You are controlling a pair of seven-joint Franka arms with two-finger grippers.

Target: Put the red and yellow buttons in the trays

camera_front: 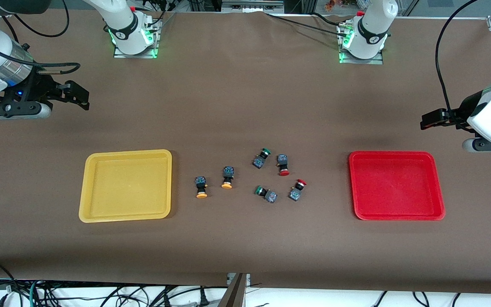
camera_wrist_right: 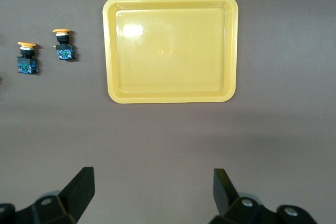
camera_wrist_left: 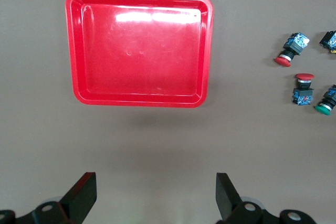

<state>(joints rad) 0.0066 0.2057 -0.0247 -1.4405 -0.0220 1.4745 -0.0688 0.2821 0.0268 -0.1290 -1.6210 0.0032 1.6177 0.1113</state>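
Note:
Two yellow-capped buttons [camera_front: 201, 187] [camera_front: 227, 177] lie on the table beside the empty yellow tray [camera_front: 125, 186]. Two red-capped buttons [camera_front: 283, 165] [camera_front: 297, 190] lie nearer the empty red tray [camera_front: 394, 186]. My right gripper [camera_front: 77, 96] is open and empty, up over bare table at the right arm's end; its wrist view shows the yellow tray [camera_wrist_right: 170, 51] and both yellow buttons [camera_wrist_right: 63, 44] [camera_wrist_right: 26, 57]. My left gripper [camera_front: 426, 121] is open and empty over bare table at the left arm's end; its wrist view shows the red tray [camera_wrist_left: 139, 45] and both red buttons [camera_wrist_left: 290, 49] [camera_wrist_left: 303, 88].
Two green-capped buttons [camera_front: 261, 157] [camera_front: 266, 193] lie among the red ones, each close to a red button. The brown table runs wide around both trays. Cables hang below the table's near edge.

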